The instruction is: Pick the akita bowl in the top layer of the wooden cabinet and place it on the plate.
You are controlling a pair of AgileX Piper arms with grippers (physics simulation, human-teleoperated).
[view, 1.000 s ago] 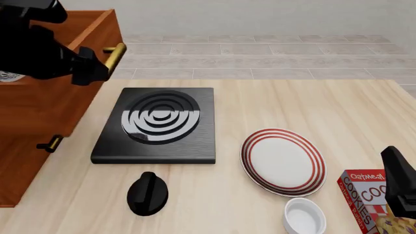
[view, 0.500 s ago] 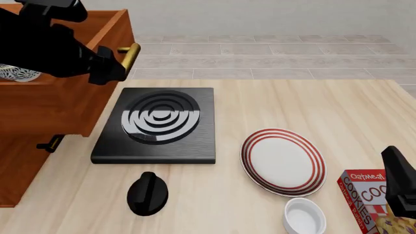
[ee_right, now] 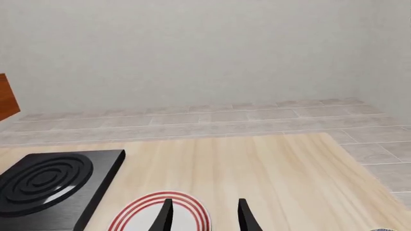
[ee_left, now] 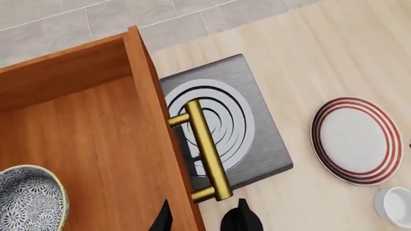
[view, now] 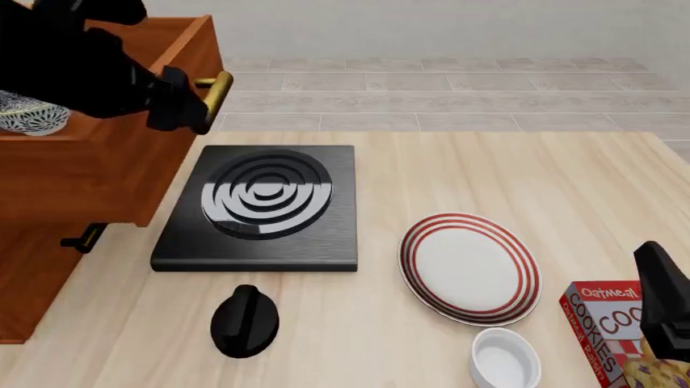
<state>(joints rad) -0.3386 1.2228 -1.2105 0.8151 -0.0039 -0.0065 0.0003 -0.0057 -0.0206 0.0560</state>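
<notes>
Your desk (view: 518,178) is pale light-grained wood, with a grey tiled floor (view: 431,81) beyond its far edge and a plain whitish wall (ee_right: 192,48) behind that.

On it you have one black square stove (view: 262,206) with concentric rings, one black knob (view: 245,321) just in front of it, one plate (view: 470,267) with red rings to the stove's right, one small plain white bowl (view: 505,360) just in front of the plate, and one box of oatmeal cookies (view: 616,339) at the near right corner.

At the left stands one wooden cabinet (view: 44,250). Its top drawer (view: 97,170) is pulled out over the desk, its brass handle (ee_left: 207,148) hanging above the stove's left side. A second handle (view: 82,239) shows on the drawer below.

The patterned bowl (ee_left: 29,199) — blue-and-white outside, speckled inside — sits upright on the drawer floor, well apart from the plate.

Your left gripper (ee_left: 202,221) hangs over the drawer's front edge near the handle, its fingers apart on either side of the front board and holding nothing. Your right gripper (ee_right: 204,214) hangs at the near right above the cookie box, fingers parted — empty too.
</notes>
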